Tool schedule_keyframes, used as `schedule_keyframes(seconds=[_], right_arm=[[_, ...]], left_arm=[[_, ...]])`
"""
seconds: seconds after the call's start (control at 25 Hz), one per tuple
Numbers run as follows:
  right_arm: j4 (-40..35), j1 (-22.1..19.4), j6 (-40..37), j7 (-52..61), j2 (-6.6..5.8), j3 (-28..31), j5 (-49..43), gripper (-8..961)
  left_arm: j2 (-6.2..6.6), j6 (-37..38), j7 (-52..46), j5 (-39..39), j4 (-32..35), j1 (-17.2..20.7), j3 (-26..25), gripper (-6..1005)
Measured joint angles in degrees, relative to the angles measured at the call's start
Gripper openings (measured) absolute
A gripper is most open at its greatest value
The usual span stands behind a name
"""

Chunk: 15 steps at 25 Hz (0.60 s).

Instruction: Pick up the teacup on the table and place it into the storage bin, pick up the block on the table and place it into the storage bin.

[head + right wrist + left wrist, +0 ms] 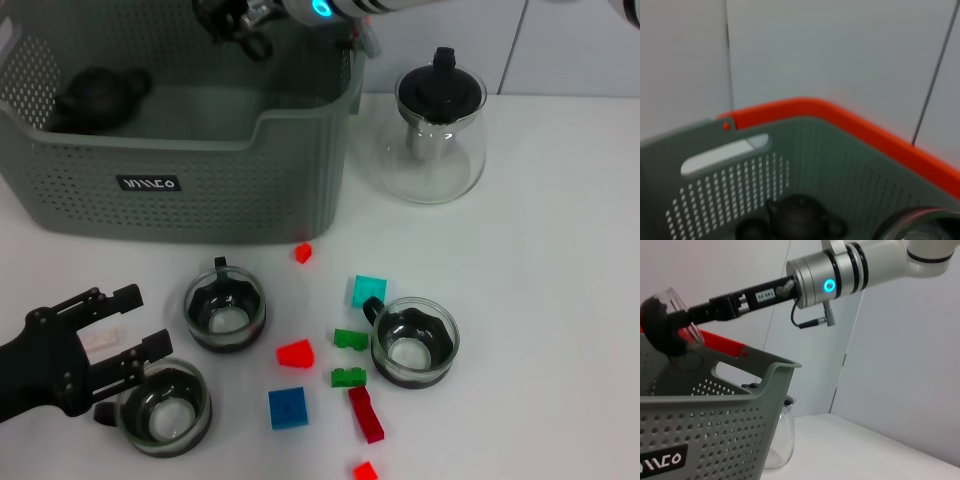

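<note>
The storage bin (pixel 200 190) fills the table from about ten to twelve o'clock, its open top turned up to take things. The right arm reaches in over it from the right. In the left wrist view the right gripper (pixel 670 332) is clamped on a clear held teacup (pixel 676 300), tipped on its side above the rim. My guess is that it hangs there to let the cup down inside. A dark teapot (pixel 100 95) already sits in the bin's nine o'clock end, so the free floor is toward the three o'clock wall.

A glass teapot (pixel 440 130) with a black lid stands at one o'clock, just beside the bin's corner. A low swing out that way could clip it.

The left gripper (pixel 145 320) hovers at eight o'clock with its fingers apart, and a pale block (pixel 100 338) lies on the table just beside them. Three more cups wait on the table: the near cup (pixel 165 405) at seven o'clock is close against the left gripper, the middle cup (pixel 225 308) is just before the bin wall, and the right cup (pixel 413 343) is at five o'clock.

Small blocks crowd the space between the cups, among them a cyan block (pixel 368 291), a blue block (pixel 288 408) and a red wedge (pixel 296 353), so fingers have little room to come down there.
</note>
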Motion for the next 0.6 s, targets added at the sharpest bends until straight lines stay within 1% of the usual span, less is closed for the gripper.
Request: schedule_keyframes(seconds=[0.2, 0.6], right_arm=[[0.43, -1.21, -1.56, 0.06, 0.05, -1.37, 0.02, 53], [1.23, -2.43, -4.53, 0.12, -0.36, -2.04, -0.32, 53]], left_arm=[[-0.08, -0.02, -0.13, 0.04, -0.11, 0.1, 0.03, 725], [-0.09, -0.02, -0.17, 0.14, -0.19, 0.2, 0.41, 724]])
